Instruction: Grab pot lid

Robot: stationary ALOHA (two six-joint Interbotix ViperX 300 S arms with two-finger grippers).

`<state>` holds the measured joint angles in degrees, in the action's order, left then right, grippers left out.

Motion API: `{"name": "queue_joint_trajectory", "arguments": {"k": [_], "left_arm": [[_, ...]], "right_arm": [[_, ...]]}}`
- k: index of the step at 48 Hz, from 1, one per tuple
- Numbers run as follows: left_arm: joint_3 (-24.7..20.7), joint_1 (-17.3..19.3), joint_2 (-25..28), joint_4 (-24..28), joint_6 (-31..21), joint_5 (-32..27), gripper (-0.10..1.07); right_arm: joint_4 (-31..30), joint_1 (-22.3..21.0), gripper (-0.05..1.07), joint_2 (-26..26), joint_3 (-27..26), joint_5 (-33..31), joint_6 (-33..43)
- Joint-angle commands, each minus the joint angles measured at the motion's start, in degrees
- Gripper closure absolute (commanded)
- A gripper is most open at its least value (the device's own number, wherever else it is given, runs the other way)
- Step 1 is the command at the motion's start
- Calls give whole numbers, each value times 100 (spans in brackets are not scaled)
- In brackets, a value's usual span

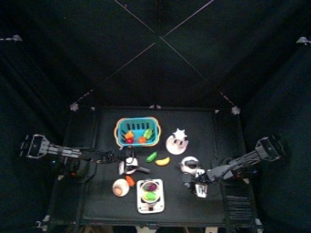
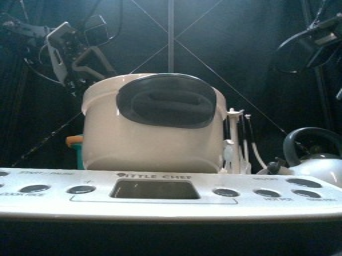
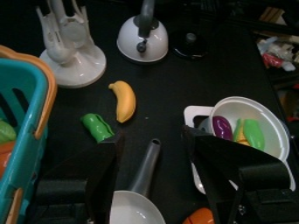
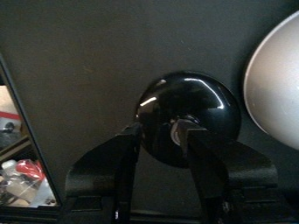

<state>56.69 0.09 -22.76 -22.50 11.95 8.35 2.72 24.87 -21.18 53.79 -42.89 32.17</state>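
In the right wrist view the pot lid [image 4: 177,91] is a round, glossy black disc lying on the black table, with a small knob in its middle. My right gripper [image 4: 167,133] hangs just over it, open, one jaw on each side of the knob and neither closed on it. In the top view that gripper [image 1: 199,180] sits at the table's right front, beside the kettle [image 1: 191,165]. My left gripper [image 3: 163,175] is open above a grey handle [image 3: 145,166], holding nothing.
The silver kettle [image 4: 278,79] stands close beside the lid. A white pot [image 3: 260,127] holds toy vegetables. A banana [image 3: 121,100], a green toy [image 3: 97,127], a white rack [image 3: 68,52] and a teal basket [image 1: 137,132] fill the middle. A toy stove [image 2: 160,185] lines the front edge.
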Motion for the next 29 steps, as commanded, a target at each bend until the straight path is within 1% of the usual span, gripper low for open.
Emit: {"name": "queue_joint_trajectory", "arguments": {"k": [1,4,10,14,19,22,29], "left_arm": [[-70,26,-26,-9,9,79,8],[-79,44,-26,-9,9,79,8],[-70,70,-26,-9,18,79,8],[-70,79,-26,0,18,79,8],[-35,70,-35,-18,18,79,8],[-18,79,-26,-9,18,79,8],[9,70,-97,9,35,79,8]], "right_arm": [[-369,141,24,-53,0,35,615],[-554,211,24,-44,18,62,1046],[-817,334,22,-35,53,70,1485],[-800,369,18,44,88,97,1538],[-712,387,9,141,88,211,1529],[-738,387,8,185,97,229,1529],[-729,404,8,352,132,255,1512]]}}
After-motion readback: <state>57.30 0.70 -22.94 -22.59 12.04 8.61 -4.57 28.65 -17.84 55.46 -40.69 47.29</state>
